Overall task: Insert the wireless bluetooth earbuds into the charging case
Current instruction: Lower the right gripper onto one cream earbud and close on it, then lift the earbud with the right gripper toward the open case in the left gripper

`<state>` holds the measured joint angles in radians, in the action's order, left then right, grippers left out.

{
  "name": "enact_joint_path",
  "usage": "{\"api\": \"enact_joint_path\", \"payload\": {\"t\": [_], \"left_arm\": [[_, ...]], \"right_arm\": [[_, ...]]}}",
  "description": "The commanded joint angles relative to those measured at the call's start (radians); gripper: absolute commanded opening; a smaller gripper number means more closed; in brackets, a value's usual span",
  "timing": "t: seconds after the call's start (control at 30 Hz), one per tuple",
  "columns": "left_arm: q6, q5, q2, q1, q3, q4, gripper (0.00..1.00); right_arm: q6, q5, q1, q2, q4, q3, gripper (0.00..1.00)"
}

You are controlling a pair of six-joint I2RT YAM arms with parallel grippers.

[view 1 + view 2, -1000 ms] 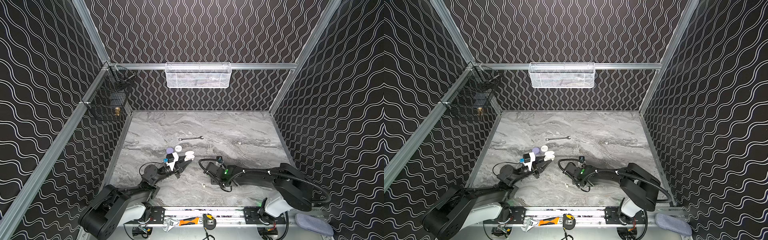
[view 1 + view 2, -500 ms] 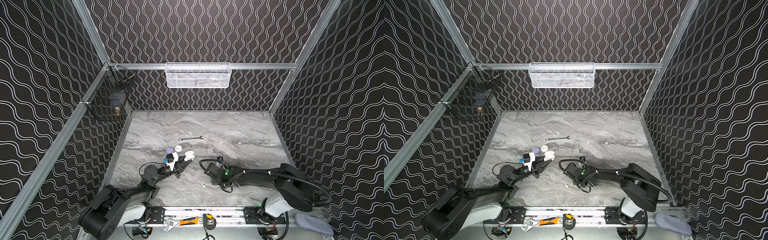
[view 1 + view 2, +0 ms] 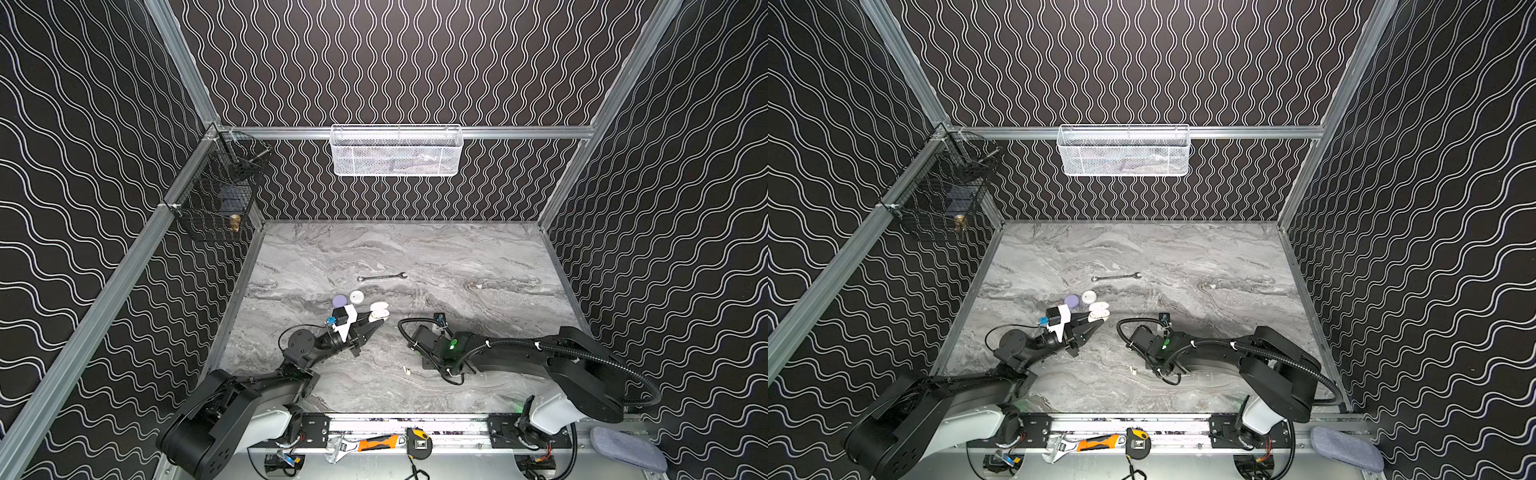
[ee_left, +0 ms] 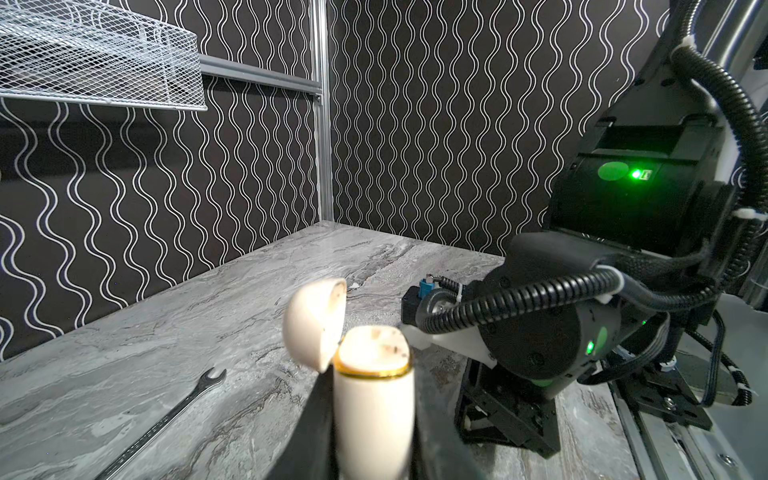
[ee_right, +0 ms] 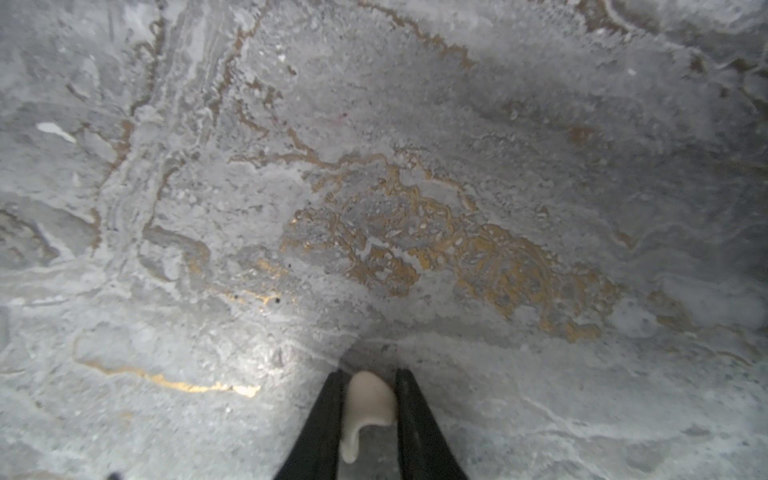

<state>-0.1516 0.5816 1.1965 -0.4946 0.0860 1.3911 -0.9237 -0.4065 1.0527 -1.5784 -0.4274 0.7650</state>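
My left gripper [image 4: 372, 440] is shut on a cream charging case [image 4: 372, 399] with a gold rim. It holds the case upright with its lid [image 4: 313, 320] swung open. In both top views this case [image 3: 379, 311] [image 3: 1099, 311] sits at the left gripper's tip, left of centre. My right gripper [image 5: 368, 374] points down at the marble and is still part open around a cream earbud [image 5: 370, 399]. In both top views the right wrist [image 3: 440, 349] [image 3: 1158, 345] hides its fingers. A white stemmed earbud [image 3: 407, 371] [image 3: 1133, 370] lies on the table beside that wrist.
A lavender round case [image 3: 340, 300] and a white round case [image 3: 356, 296] sit just behind the left gripper. A slim steel wrench [image 3: 382, 276] [image 4: 166, 415] lies farther back. A small white piece [image 3: 478, 286] lies at mid right. Wire baskets hang on the back wall [image 3: 397, 151] and the left wall [image 3: 216, 203].
No clear movement shows in the top views; both arms and the held case stay where they were.
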Motion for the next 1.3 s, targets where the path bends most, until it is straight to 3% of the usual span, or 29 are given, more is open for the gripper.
{"api": "enact_joint_path", "payload": {"t": [0.0, 0.13, 0.6, 0.83, 0.97, 1.13, 1.27], "left_arm": [[-0.003, 0.003, -0.001, 0.001, 0.007, 0.033, 0.0], [-0.003, 0.003, -0.001, 0.001, 0.008, 0.032, 0.0], [-0.002, 0.006, 0.009, 0.001, -0.001, 0.064, 0.0], [0.001, 0.019, 0.008, 0.002, -0.01, 0.088, 0.0], [0.001, 0.041, 0.01, 0.001, -0.024, 0.144, 0.0], [0.017, 0.073, -0.007, 0.001, -0.034, 0.158, 0.0], [0.018, 0.104, -0.024, -0.001, -0.028, 0.159, 0.0]], "right_arm": [[-0.015, 0.006, 0.0, -0.011, -0.035, 0.0, 0.28], [-0.016, 0.006, 0.001, -0.008, -0.03, -0.006, 0.3], [0.0, -0.028, 0.0, 0.061, -0.03, 0.013, 0.19], [0.066, -0.149, 0.006, 0.181, -0.146, 0.194, 0.16], [0.118, -0.233, 0.064, 0.25, -0.17, 0.337, 0.16], [0.205, -0.37, 0.208, 0.315, -0.049, 0.399, 0.16], [0.29, -0.345, 0.251, 0.382, 0.164, 0.323, 0.15]]}}
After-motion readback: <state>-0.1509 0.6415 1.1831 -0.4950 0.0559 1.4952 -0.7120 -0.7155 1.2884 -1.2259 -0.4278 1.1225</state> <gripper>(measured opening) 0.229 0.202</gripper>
